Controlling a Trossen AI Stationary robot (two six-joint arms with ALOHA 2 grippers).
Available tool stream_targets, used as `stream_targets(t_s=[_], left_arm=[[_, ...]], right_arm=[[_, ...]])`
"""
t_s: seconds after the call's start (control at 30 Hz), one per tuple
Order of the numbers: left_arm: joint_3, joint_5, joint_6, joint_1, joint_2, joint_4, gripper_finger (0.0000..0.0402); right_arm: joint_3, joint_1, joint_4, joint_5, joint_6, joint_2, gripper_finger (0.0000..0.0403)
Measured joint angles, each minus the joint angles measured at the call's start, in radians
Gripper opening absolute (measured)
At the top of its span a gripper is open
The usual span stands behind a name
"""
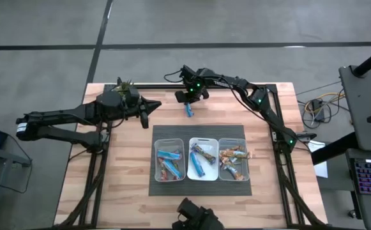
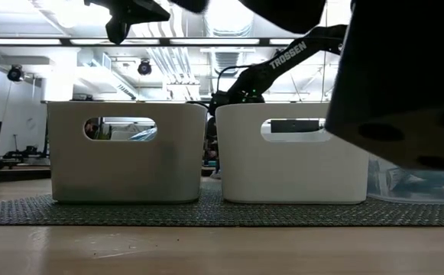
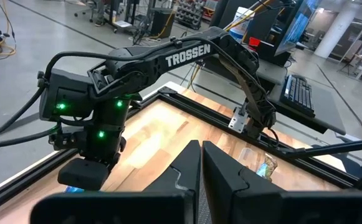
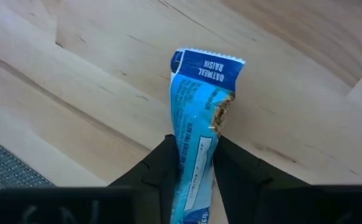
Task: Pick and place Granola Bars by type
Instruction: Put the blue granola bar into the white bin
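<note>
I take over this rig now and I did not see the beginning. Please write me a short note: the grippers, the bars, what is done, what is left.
Right gripper: closed around a blue oatmeal raisin bar lying on the wood behind the mat.
Left gripper: shut, empty, waiting over the table's left side.
Done: the three bins on the mat hold sorted bars, the middle one blue.
Left: carry this bar to its bin, probably the middle one. No other loose bar shows.

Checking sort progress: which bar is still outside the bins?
The blue bar on bare wood beyond the mat, between the right gripper's fingers. All other bars lie inside the three bins.
</note>
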State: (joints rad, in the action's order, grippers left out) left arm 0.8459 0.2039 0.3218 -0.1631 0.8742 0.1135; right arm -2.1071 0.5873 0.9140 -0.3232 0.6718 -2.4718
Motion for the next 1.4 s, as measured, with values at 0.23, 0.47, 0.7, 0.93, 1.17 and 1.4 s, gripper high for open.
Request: stream_targets(t_s=[0.23,0.47,0.7,0.93,1.17,1.4], left_arm=[[0.000,0.000,0.000,0.000,0.000,0.000,0.0000],[0.000,0.000,0.000,0.000,0.000,0.000,0.0000],[0.000,0.000,0.000,0.000,0.000,0.000,0.0000],[0.000,0.000,0.000,0.000,0.000,0.000,0.0000],[0.000,0.000,0.005,0.000,0.000,0.000,0.0000],[0.000,0.000,0.006,0.000,0.000,0.000,0.0000]], right_arm=[[0.000,0.006,0.009,0.000,-0.017,0.001,0.0054],[-0.003,0.007,0.016,0.001,-0.030,0.002,0.0047],[-0.003,0.007,0.019,0.000,-0.036,0.005,0.0046],[-0.022,0.010,0.025,-0.016,-0.052,0.025,0.0046],[-0.072,0.009,0.068,-0.073,-0.114,0.090,0.0046],[-0.081,-0.026,0.227,-0.075,-0.269,0.207,0.0046]])
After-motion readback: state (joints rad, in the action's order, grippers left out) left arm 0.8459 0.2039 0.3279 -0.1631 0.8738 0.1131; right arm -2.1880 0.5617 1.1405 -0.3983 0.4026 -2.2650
